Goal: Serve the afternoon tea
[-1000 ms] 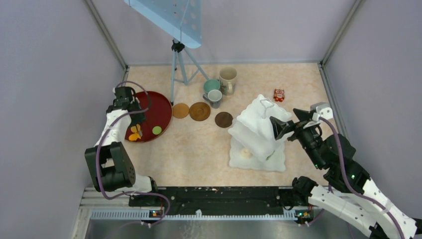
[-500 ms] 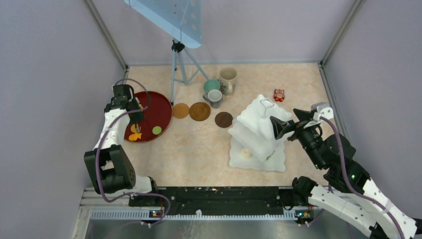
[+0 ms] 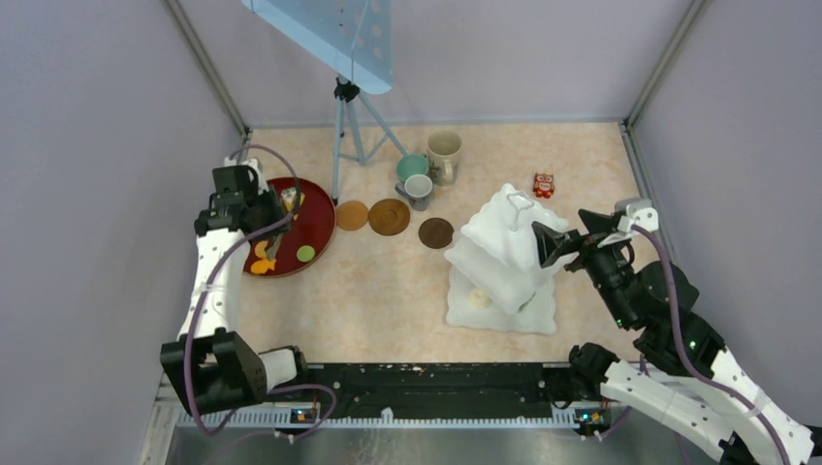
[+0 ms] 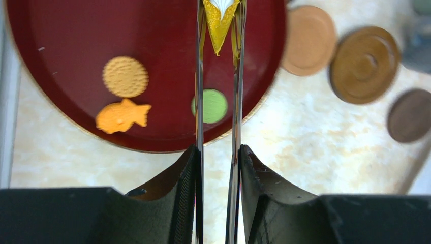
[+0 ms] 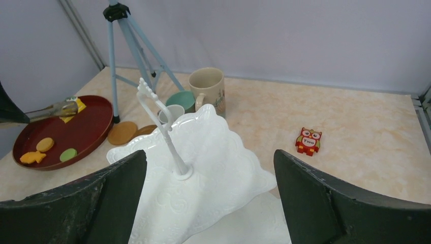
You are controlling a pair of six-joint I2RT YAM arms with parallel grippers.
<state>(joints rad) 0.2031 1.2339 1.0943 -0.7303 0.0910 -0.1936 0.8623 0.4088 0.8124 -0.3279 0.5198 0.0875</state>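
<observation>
Yellow cake [image 4: 219, 20], perhaps — between metal tongs [image 4: 235, 101]

Tea things, counted.
There were three mugs [image 3: 444, 153], three coasters [image 3: 389, 216], one tiered stand [image 3: 504, 232], one red tray [image 3: 312, 221], four treats [image 4: 125, 76] at the tray, one pair of tongs [image 4: 199, 76], one owl figure [image 3: 543, 185] and one tripod [image 3: 349, 126].

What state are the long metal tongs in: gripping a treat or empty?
Gripping. In the left wrist view the tips of the tongs pinch a yellow wedge cake over the dark-red tray; whether it is lifted clear, cannot tell.
</observation>
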